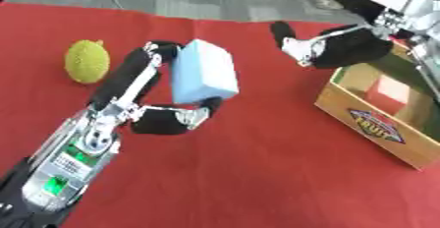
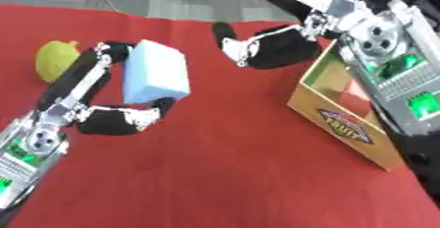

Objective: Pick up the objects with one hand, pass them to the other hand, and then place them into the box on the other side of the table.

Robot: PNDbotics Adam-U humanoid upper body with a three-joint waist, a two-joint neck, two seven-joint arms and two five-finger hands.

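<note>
Light-blue block sits left of centre above the red tablecloth, clamped between the left hand's fingers and thumb; the right hand, fingers relaxed, hovers upper right beside the wooden box, a yellow-green spiky fruit far left

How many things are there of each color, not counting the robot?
Light blue: 1, the block held in the left hand
Yellow-green: 1, the bumpy fruit
Red: 1, the shape inside the box
Wooden brown: 1, the box
Total: 4
</note>
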